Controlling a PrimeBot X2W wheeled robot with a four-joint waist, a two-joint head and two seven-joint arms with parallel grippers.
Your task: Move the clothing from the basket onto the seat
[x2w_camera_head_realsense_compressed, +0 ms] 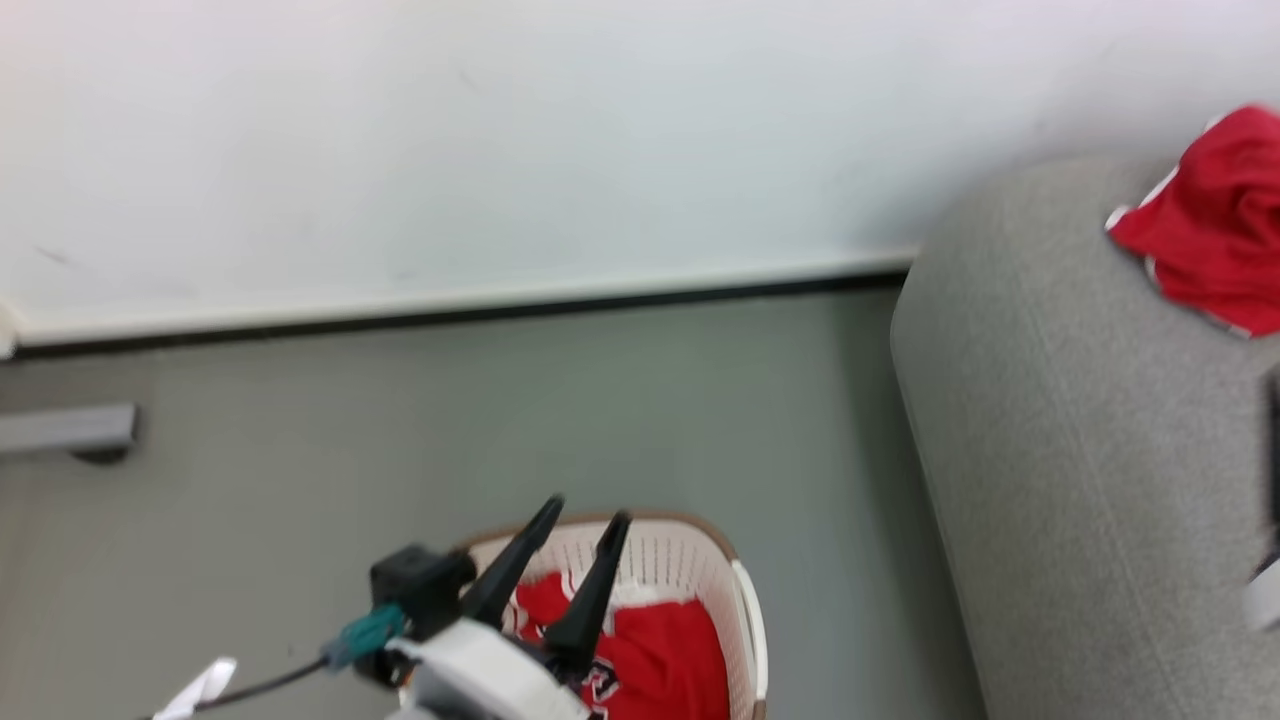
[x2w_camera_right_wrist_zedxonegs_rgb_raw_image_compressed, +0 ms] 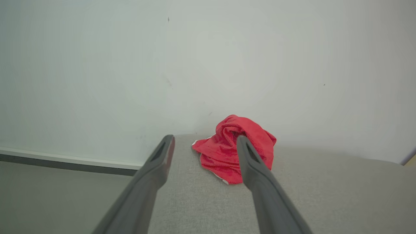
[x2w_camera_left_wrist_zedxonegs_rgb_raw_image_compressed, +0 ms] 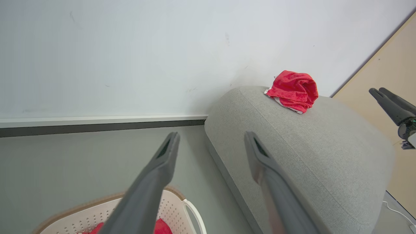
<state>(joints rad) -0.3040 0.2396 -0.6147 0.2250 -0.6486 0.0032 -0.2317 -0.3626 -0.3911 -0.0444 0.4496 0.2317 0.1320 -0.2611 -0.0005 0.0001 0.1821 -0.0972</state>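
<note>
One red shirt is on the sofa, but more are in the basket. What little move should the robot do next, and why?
Probably lower the left gripper into the basket towards the red clothing there. Its jaws stand open and empty just above the basket, which holds more red fabric, while one shirt already lies on the sofa.

We can read no text here. The red clothing (x2w_camera_head_realsense_compressed: 670, 650) lying inside the basket (x2w_camera_head_realsense_compressed: 745, 600) carries a dark and white mark (x2w_camera_head_realsense_compressed: 603, 688), too blurred to decipher.
</note>
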